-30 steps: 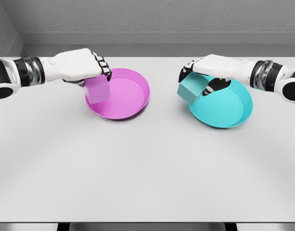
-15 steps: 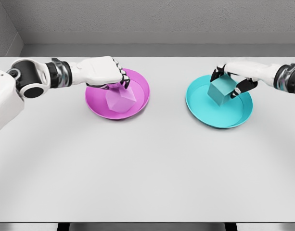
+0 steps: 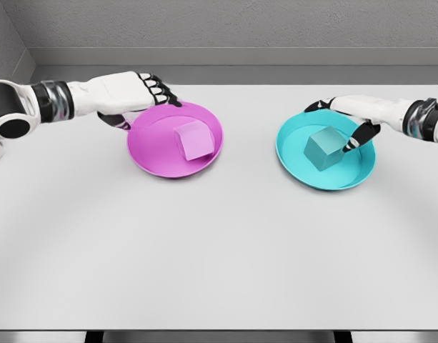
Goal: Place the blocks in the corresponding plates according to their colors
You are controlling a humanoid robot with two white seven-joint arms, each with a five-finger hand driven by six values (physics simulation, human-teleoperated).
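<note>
Table (image 3: 219, 257) fills the frame, grey. Pink plate (image 3: 143, 153) upper left, teal plate (image 3: 358, 175) upper right. Pink block (image 3: 193, 139) now sits flat in the pink plate; 0.5 s ago it was tilted under the fingers. Teal block (image 3: 323, 148) rests in the teal plate, also let go. Left hand (image 3: 136, 93) is at the plate's upper-left rim, fingers relaxed, holding nothing. Right hand (image 3: 351, 118) spread wide, empty, thumb just beside the block. Both blocks match colors, so task looks done.

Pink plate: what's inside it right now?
The pink block rests inside the pink plate, released. The left hand hovers open at the plate's back-left rim. The plate floor under the block is hidden.
</note>
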